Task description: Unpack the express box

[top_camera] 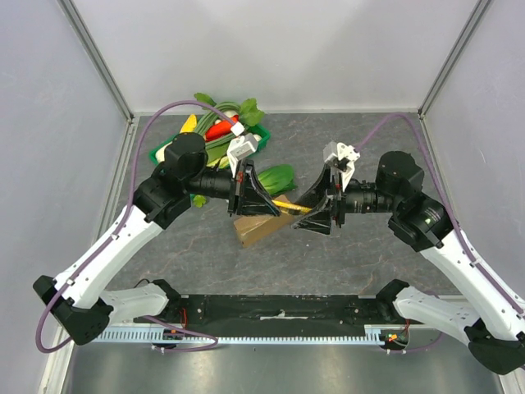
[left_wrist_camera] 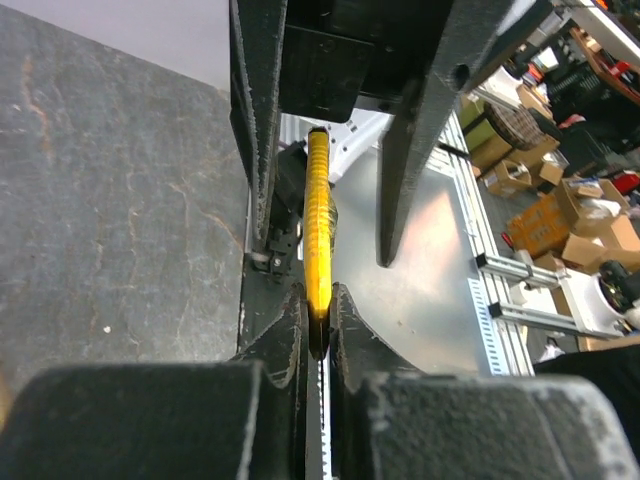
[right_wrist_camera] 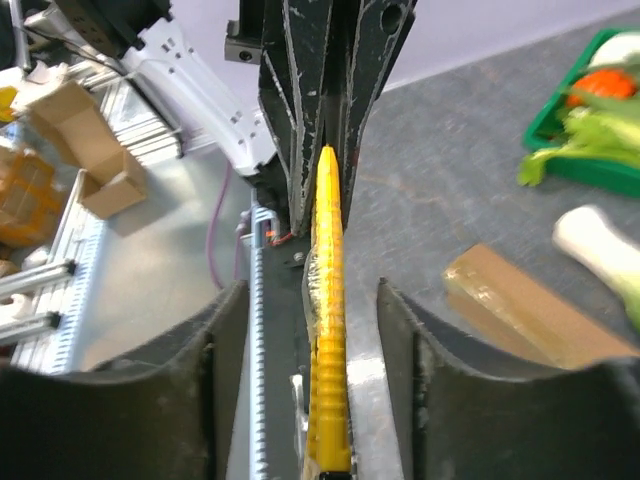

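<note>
You are working over a grey, stone-patterned table (top_camera: 369, 263) closed in by pale walls. Take the express box (top_camera: 258, 228) as your landmark. It lies flat on the table at about the middle, with one long edge angled toward the arms.

Up and to the left of the box, a green tray (top_camera: 161, 150) sits at the far edge, piled with vegetables. A bok choy (top_camera: 277, 176) lies on the table just beyond the box.

Your left gripper (top_camera: 275, 203) hangs over the box's far edge in the top view. Its fingers (left_wrist_camera: 285, 330) are pinched tight on one end of a yellow ridged piece (top_camera: 291, 206), which runs off to the right above the box's far right corner.

Your right gripper (right_wrist_camera: 310, 290) comes in from the right of the box, facing the left one. Its fingers (right_wrist_camera: 225, 330) are spread wide on either side of the yellow piece, with a clear gap on both sides, so they grip nothing.

Neither pair of fingers touches the box. In the right wrist view it rests on the table off to one side of the spread fingers and apart from them, with a white stalk lying just past it.
</note>
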